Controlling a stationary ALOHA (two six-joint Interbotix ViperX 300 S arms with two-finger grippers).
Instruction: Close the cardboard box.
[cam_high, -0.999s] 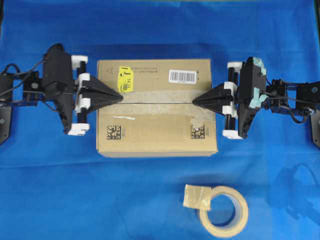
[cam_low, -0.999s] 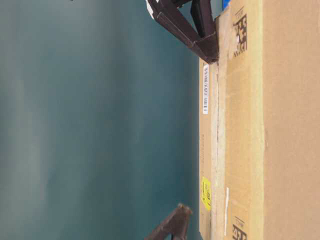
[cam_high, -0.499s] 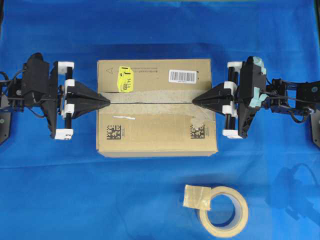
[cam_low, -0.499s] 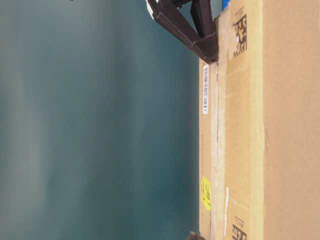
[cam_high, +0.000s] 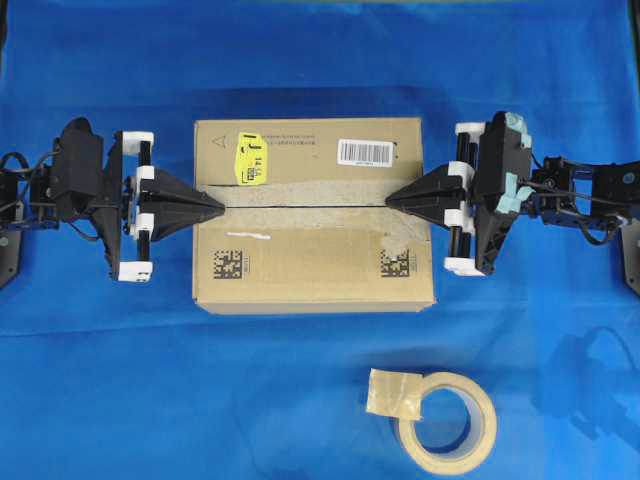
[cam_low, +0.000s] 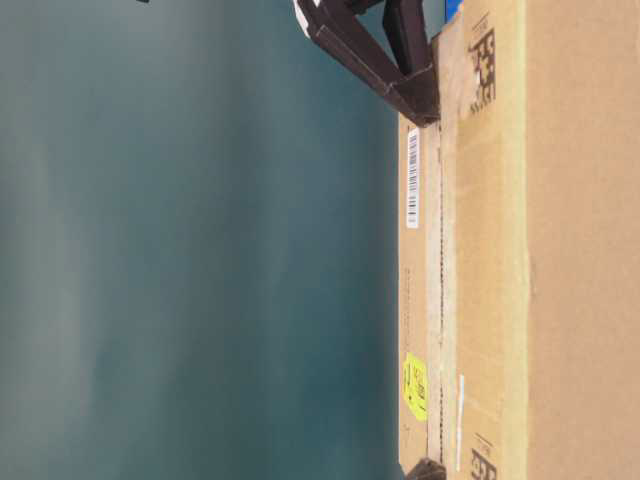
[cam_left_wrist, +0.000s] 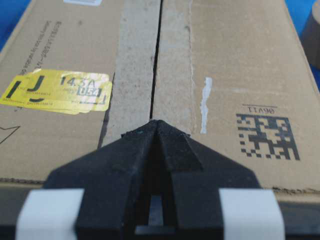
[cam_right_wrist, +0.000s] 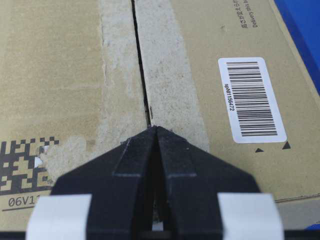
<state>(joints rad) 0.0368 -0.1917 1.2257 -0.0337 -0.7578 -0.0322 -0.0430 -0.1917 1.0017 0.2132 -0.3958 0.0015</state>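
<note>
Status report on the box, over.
Left gripper and right gripper: jaws shut, tips at opposite ends of the seam. Cardboard box: top flaps down, thin gap along the middle. Tape roll lies apart, not in the way.

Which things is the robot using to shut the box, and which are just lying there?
Using: cardboard box, flaps down; left claw and right claw, both shut, tips at the middle seam.

Just lying there: tape roll on the blue cloth.

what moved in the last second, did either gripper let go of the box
The left gripper slid back from the yellow sticker toward the left edge of the cardboard box, then crept slightly inward; it is shut and holds nothing. The right gripper, the box with its flaps down, and the tape roll stayed put.
</note>
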